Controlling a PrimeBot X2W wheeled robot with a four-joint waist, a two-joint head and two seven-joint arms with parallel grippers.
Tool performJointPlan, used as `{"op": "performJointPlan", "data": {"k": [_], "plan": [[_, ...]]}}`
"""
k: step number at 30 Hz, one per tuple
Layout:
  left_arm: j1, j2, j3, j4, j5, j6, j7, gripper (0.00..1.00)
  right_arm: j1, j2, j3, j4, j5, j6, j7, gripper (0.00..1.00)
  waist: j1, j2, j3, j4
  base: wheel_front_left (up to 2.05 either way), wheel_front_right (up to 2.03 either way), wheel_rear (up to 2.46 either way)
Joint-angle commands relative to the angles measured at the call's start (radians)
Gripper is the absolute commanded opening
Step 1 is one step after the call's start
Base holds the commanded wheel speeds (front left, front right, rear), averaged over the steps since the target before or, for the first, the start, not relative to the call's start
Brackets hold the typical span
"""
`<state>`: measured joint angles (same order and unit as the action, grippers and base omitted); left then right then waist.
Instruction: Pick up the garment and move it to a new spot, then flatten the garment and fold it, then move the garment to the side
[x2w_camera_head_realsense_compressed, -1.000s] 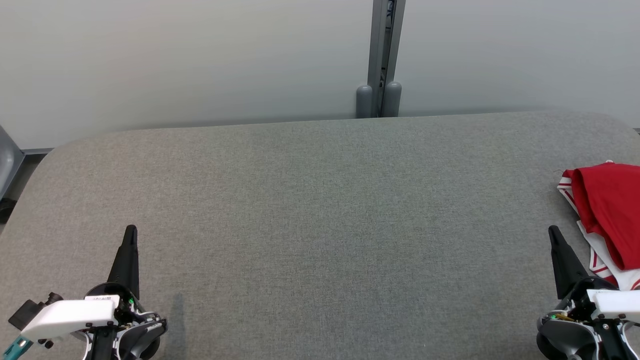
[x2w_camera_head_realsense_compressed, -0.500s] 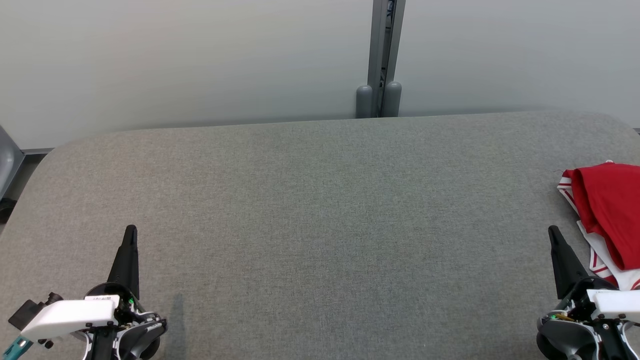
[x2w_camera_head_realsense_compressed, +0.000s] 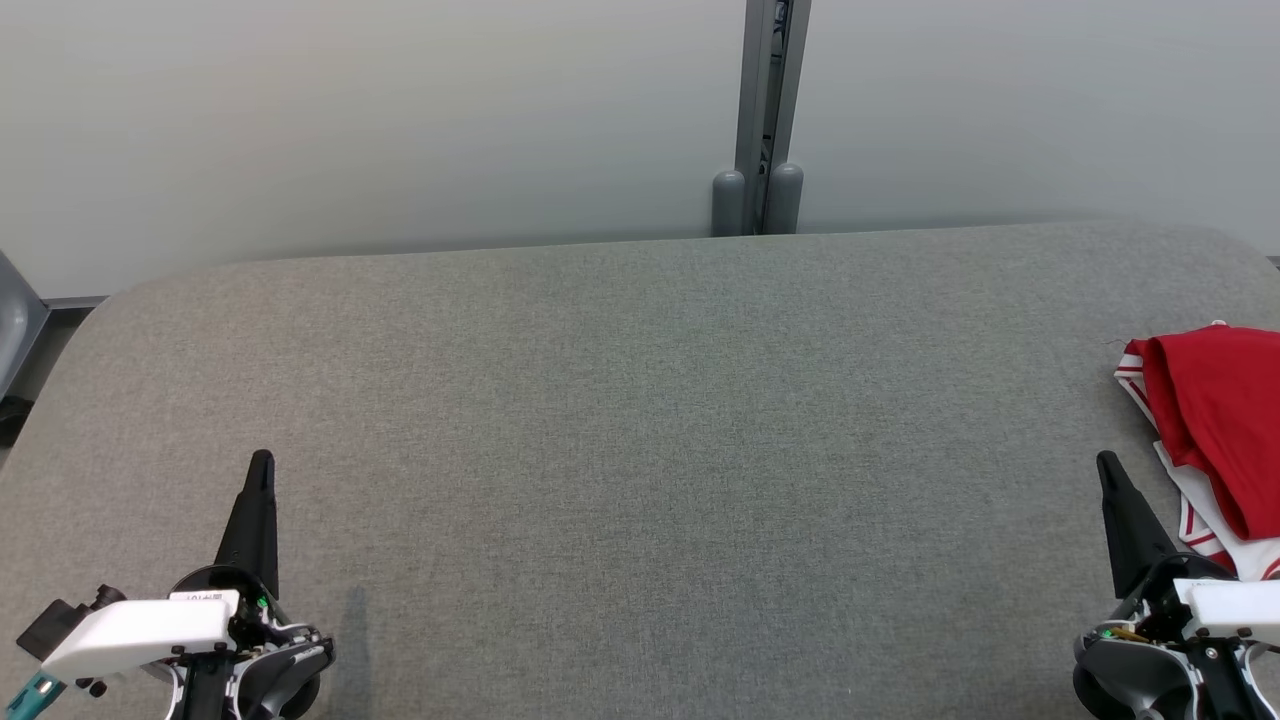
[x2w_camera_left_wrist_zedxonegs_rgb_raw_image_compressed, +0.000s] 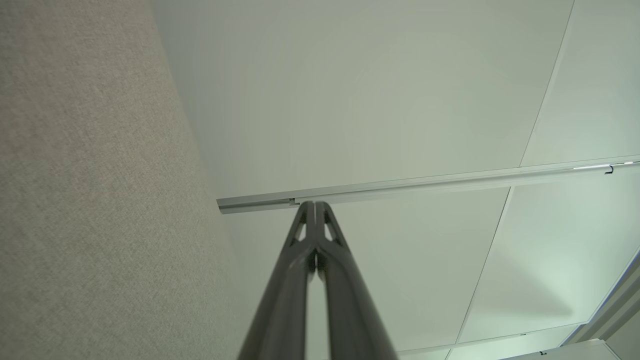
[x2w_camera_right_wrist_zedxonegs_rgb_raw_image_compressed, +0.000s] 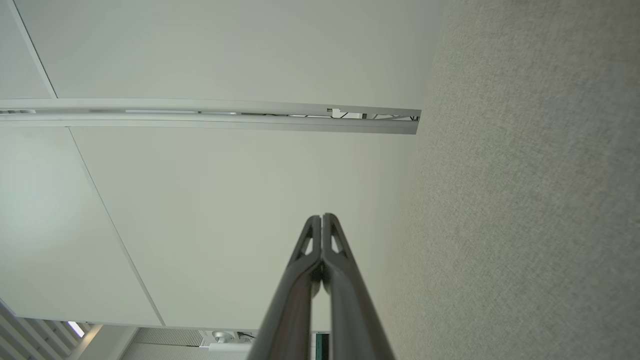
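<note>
Jaws of both the left gripper (x2w_camera_head_realsense_compressed: 262, 460) and the right gripper (x2w_camera_head_realsense_compressed: 1105, 462) are pressed together on nothing, near the table's (x2w_camera_head_realsense_compressed: 640, 400) front edge. Nothing has shifted in the last second, so the work stands idle. The garment (x2w_camera_head_realsense_compressed: 1215, 420), red with white striped trim, lies folded at the table's right edge, partly cropped.

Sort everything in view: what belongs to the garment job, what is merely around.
Job: red-and-white garment, folded, far right; grey padded table; left gripper, shut; right gripper, shut.
Merely around: grey wall post; pale wall panels.
</note>
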<state>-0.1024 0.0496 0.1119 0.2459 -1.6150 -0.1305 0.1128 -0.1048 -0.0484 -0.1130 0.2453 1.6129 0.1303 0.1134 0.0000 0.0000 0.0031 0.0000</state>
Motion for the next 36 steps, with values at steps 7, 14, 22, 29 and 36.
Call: {"op": "performJointPlan", "data": {"k": [7, 14, 22, 29, 36], "plan": [[-0.014, 0.002, 0.005, 0.001, 0.002, -0.004, 0.002, 0.0, -0.009, -0.005, -0.002, 0.003, 0.0, 0.001, 0.002, 0.0, 0.0, 0.0, 0.0, 0.0, 0.0, 0.0, 0.0], [-0.014, 0.002, 0.005, 0.001, 0.002, -0.004, 0.002, 0.0, -0.009, -0.005, -0.002, 0.003, -0.001, 0.001, 0.002, 0.0, 0.0, 0.0, 0.0, 0.0, 0.0, 0.0, 0.0], [-0.014, 0.001, 0.005, 0.001, 0.002, -0.004, 0.003, 0.0, -0.009, -0.005, -0.002, 0.003, -0.001, 0.001, 0.002, 0.0, 0.0, 0.0, 0.0, 0.0, 0.0, 0.0, 0.0], [-0.014, 0.001, 0.005, 0.001, 0.002, -0.004, 0.003, 0.0, -0.009, -0.005, -0.003, 0.003, -0.001, 0.001, 0.002, 0.0, 0.0, 0.0, 0.0, 0.0, 0.0, 0.0, 0.0], [-0.014, 0.001, 0.006, 0.001, 0.003, -0.004, 0.003, 0.0, -0.009, -0.004, -0.002, 0.003, -0.001, 0.001, 0.002, 0.0, 0.0, 0.0, 0.0, 0.0, 0.0, 0.0, 0.0]]}}
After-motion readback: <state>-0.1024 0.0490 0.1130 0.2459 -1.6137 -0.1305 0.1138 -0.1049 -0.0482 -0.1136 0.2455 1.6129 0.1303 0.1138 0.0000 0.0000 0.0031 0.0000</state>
